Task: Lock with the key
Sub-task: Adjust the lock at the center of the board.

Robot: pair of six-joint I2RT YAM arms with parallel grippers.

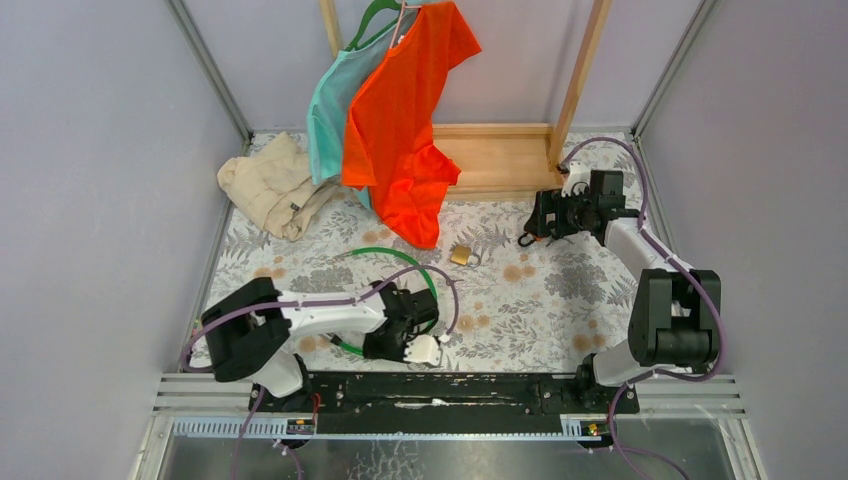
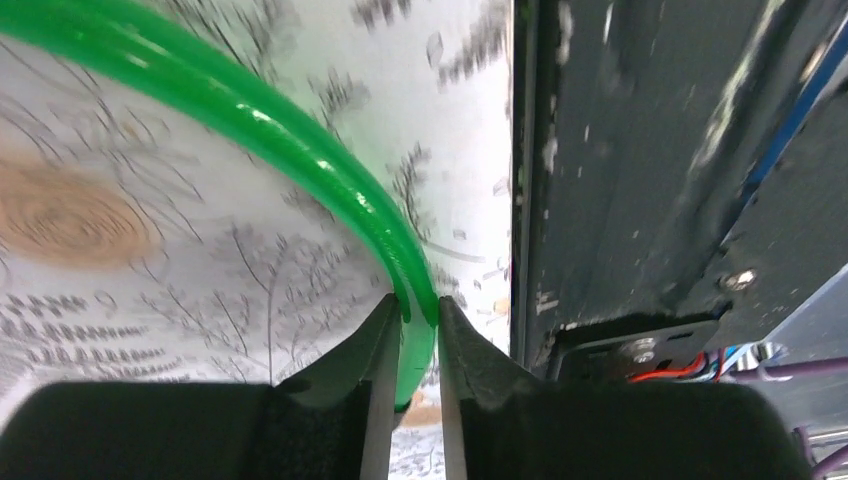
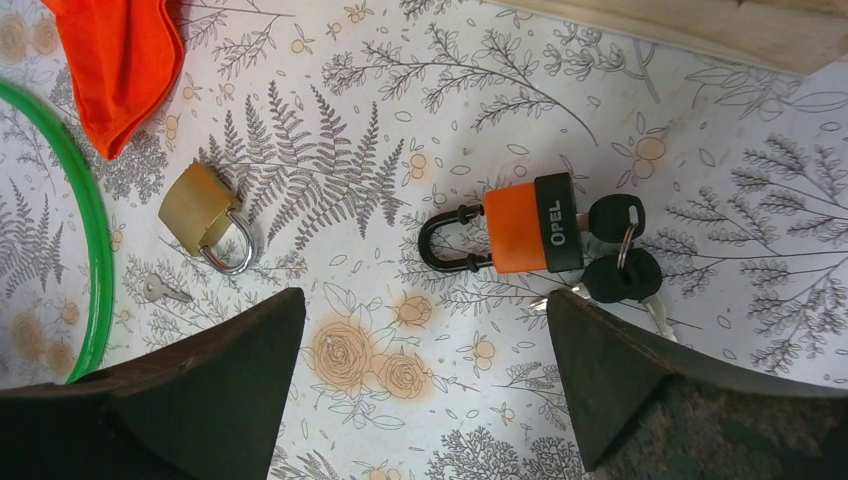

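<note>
We see a floral-covered table (image 1: 560,300) with a wooden rack (image 1: 495,160) at its far edge. An orange shirt (image 1: 400,120) and a teal shirt (image 1: 330,110) hang from it, and a beige cloth (image 1: 270,185) lies crumpled at the far left. A green hoop (image 2: 300,150) rests near the middle. The left fingers (image 2: 413,308) are pinched narrowly on its near rim. The right fingers (image 3: 425,305) hover spread wide, holding nothing, above the orange padlock (image 3: 520,238) at the far right, near the rack. Black-headed keys (image 3: 622,274) sit at its body end. Left of it lies a brass padlock (image 3: 195,208), with a bare key (image 3: 160,290) just beside it.
</note>
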